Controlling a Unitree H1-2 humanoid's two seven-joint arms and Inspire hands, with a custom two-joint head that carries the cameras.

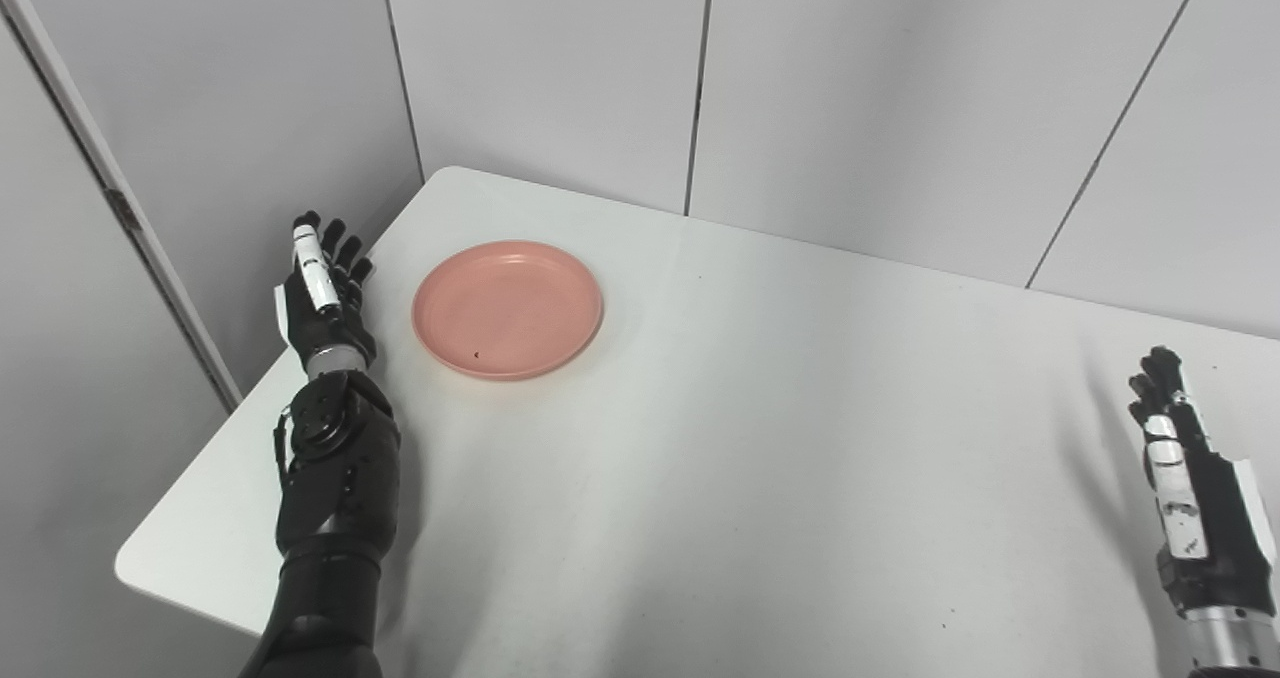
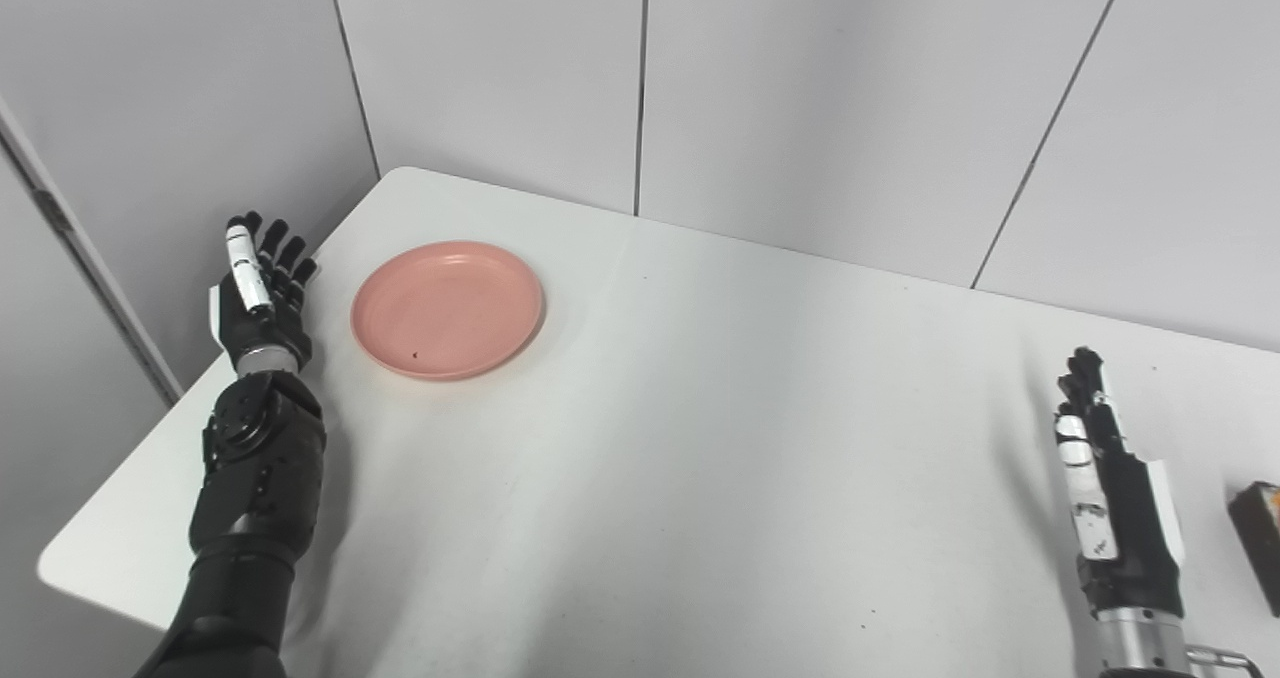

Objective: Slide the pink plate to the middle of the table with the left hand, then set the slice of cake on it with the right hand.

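Grey wall panels back a white rectangular table. Toward its far left corner a round, shallow pink plastic plate lies flat and right side up. Just left of it the left hand stands released, fingers pointing away, apart from the rim. Well to the right, the right hand is likewise released, beside a dark brown slice of cake cut off at the edge; its long axis cannot be told.

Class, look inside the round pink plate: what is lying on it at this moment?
The round pink plate holds no food, only a tiny dark speck near its front rim. The white table beneath it is hidden.
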